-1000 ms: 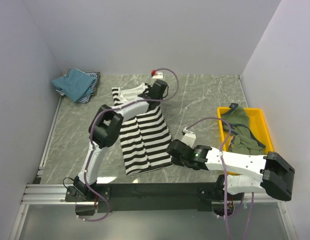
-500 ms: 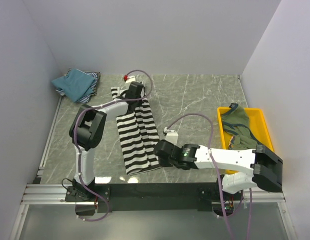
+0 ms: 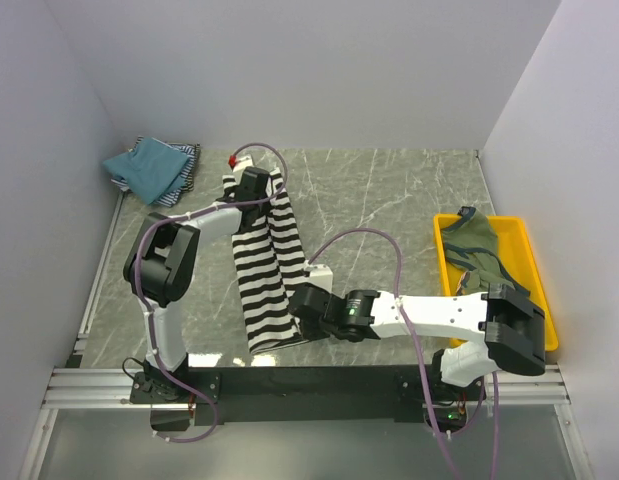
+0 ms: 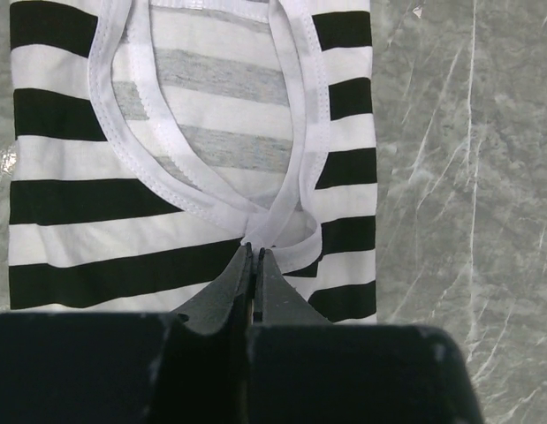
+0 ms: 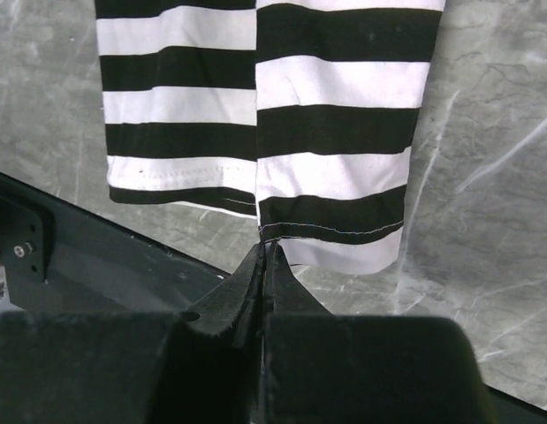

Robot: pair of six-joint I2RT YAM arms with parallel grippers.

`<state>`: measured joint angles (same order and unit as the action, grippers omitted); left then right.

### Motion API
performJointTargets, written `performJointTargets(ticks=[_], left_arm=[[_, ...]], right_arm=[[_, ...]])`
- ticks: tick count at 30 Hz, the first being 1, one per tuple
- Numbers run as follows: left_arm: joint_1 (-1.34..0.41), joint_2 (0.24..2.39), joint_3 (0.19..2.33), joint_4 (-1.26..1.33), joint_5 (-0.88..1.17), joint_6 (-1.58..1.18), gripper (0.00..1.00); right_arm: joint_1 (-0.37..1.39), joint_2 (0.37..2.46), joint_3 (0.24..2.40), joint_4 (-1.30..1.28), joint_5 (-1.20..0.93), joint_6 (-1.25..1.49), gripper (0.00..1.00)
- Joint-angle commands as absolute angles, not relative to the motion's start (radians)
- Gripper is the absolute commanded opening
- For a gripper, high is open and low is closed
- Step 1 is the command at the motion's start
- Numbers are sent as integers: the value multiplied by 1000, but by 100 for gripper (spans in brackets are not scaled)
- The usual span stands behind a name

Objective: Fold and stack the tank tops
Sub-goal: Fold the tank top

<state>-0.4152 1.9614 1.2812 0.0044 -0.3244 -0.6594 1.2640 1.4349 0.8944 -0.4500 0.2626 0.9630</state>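
Both tools are sitting further left than a second ago, and the black-and-white striped tank top [image 3: 267, 262] is lying narrower, doubled lengthwise on the counter [image 3: 409, 200] left of centre. The left tool [image 4: 256, 254] is pinching the white strap trim at the top's far end (pressed tight on the cloth), while the right tool [image 5: 265, 249] is clamping the near hem beside the counter's near edge.

A yellow plastic tray [image 3: 517, 232] sits at the right edge of the grey marbled table [image 3: 409, 200]. Plain white walls [image 3: 319, 70] enclose it.
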Motion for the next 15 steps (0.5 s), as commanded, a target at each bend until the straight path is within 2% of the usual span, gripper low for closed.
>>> performJointTargets(ticks=[1,15], left_arm=[[-407,1901,1273,48,-316,-672,1],[-382,1959,1309,3,-298,-670,1]], right_arm=[[1276,1440,940,-426,261,945,0],[1287,1505,953,-394,216,925,0]])
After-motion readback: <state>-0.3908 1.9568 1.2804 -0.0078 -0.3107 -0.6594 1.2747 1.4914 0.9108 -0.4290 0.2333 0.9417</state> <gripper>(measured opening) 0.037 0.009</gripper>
